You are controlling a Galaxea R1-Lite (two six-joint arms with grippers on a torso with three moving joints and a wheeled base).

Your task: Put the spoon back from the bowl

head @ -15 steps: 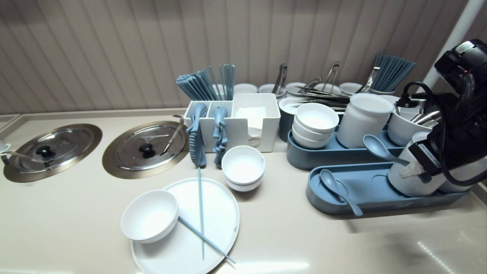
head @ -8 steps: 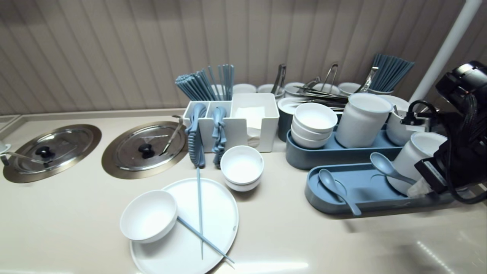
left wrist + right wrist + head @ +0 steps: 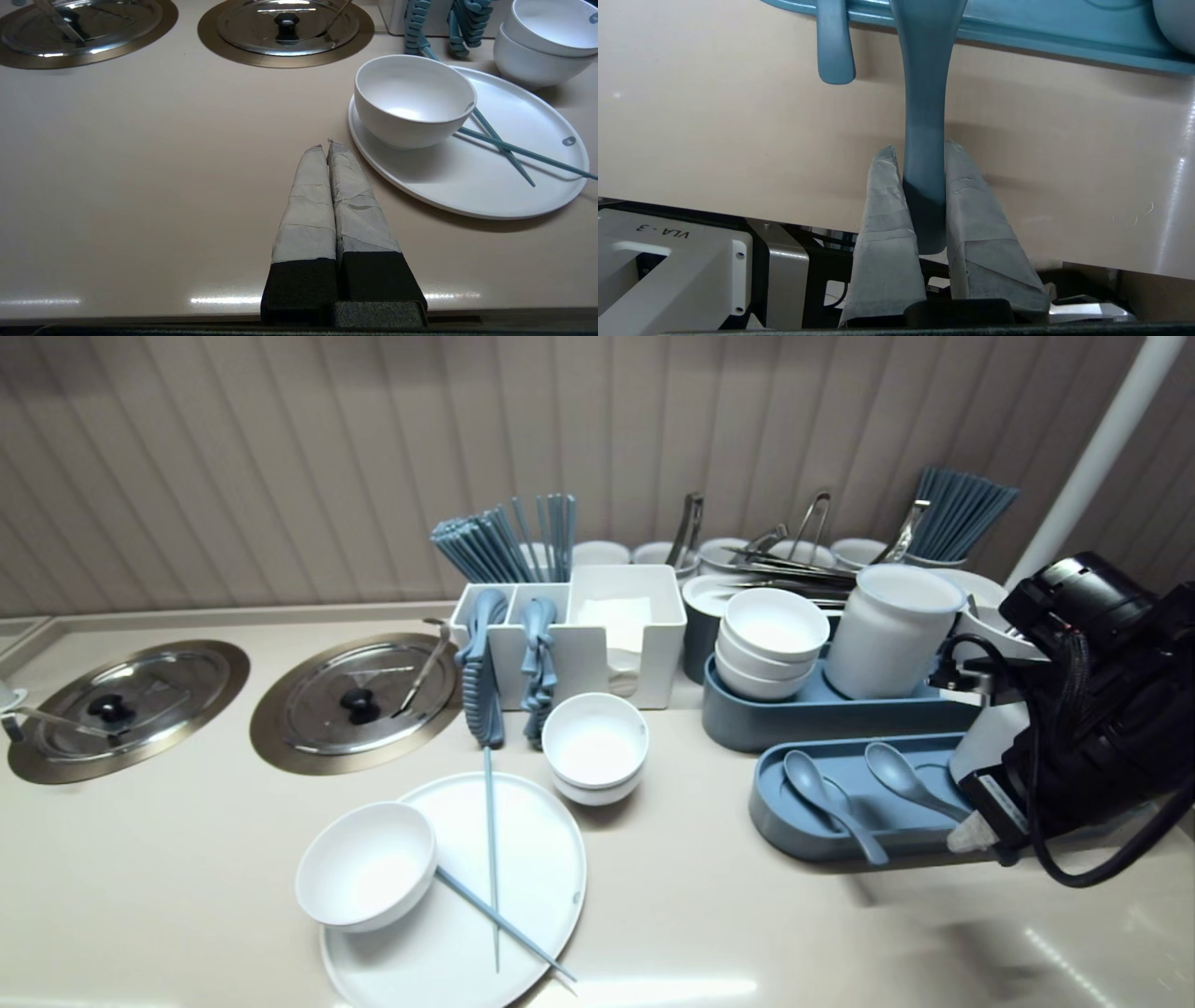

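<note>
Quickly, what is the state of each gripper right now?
Left gripper: closed, holding nothing, above the counter.
Right gripper: closed on the handle of a blue spoon.

right fingers (image 3: 885,210) | clamped on blue spoon (image 3: 924,116) handle | second spoon (image 3: 835,46) beside, overhanging blue tray (image 3: 1041,41) rim

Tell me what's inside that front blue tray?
A loose spoon and a second spoon, its handle gripped by the right pincer. The arm hides the tray's right end, where a white jar partly shows.
</note>
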